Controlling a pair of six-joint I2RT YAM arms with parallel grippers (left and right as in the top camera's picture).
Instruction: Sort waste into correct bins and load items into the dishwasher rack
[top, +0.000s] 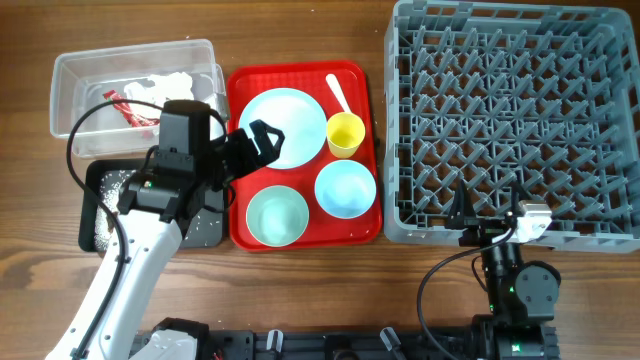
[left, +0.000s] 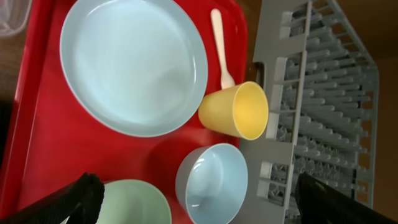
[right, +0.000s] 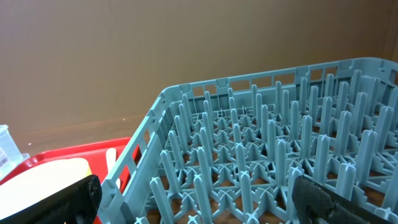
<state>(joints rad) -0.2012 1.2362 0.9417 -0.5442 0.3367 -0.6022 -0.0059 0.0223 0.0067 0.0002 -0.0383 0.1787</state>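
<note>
The left tool (top: 264, 138) hangs spread wide over the plate (top: 295, 110) on the red tray (top: 240, 90), holding nothing. The yellow cup (top: 346, 134), spoon (top: 337, 92), blue bowl (top: 345, 187) and mint bowl (top: 277, 215) share that tray. The right tool (right: 202, 198), spread and empty, sits at the rack's (top: 515, 120) near edge. The wrapper (top: 130, 110) and tissue (top: 165, 88) lie in the clear tub (top: 70, 80). The white specks in the black tray (top: 95, 215) are probably rice.
</note>
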